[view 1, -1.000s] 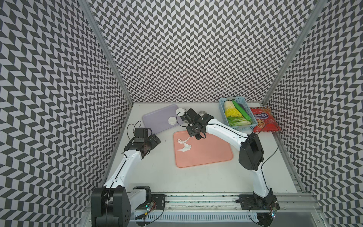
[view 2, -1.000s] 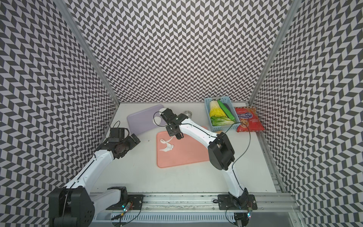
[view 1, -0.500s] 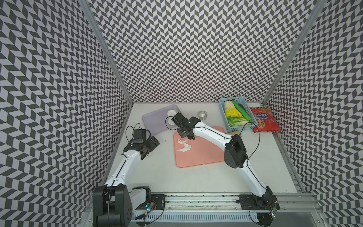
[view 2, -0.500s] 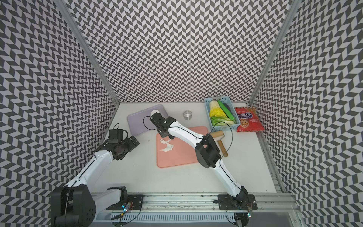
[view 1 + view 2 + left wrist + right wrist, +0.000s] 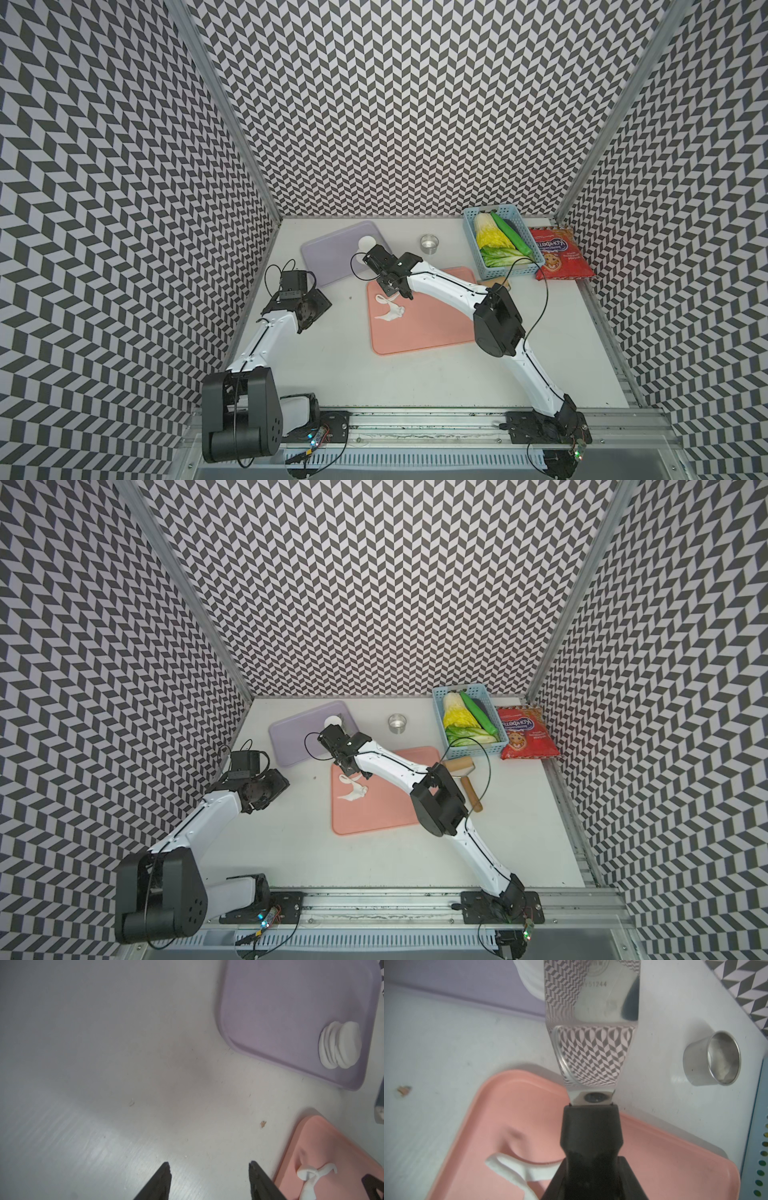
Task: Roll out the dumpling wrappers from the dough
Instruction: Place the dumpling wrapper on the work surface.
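Gripping a spatula (image 5: 591,1012), seen only wrist-side, is the right end effector (image 5: 591,1180).

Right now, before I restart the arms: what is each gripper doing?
Left gripper: open, empty.
Right gripper: closed on the spatula, gripped by its black handle.

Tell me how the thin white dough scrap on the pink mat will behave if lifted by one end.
Probably floppy: the dough scrap lies in thin, curled ribbons, so it would likely droop and stretch. Probably light, being so slender. It may cling to the pink mat.
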Controlling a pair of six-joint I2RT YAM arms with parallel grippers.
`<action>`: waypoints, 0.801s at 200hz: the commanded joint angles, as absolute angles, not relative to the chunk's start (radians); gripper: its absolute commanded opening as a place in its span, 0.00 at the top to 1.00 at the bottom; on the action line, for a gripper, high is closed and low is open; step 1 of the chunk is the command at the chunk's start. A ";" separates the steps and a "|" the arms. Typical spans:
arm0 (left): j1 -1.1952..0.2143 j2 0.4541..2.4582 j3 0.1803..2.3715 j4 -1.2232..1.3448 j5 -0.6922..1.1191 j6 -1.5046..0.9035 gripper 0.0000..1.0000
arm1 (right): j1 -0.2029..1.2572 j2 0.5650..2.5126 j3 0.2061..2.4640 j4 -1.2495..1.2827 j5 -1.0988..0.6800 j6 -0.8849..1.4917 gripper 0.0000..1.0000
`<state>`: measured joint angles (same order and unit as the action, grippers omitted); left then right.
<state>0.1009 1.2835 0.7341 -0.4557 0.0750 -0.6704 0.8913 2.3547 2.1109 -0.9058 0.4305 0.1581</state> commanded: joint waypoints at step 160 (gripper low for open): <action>0.166 1.870 1.175 -0.431 -0.007 -0.637 0.56 | 0.866 2.048 1.822 -0.703 0.387 0.179 1.00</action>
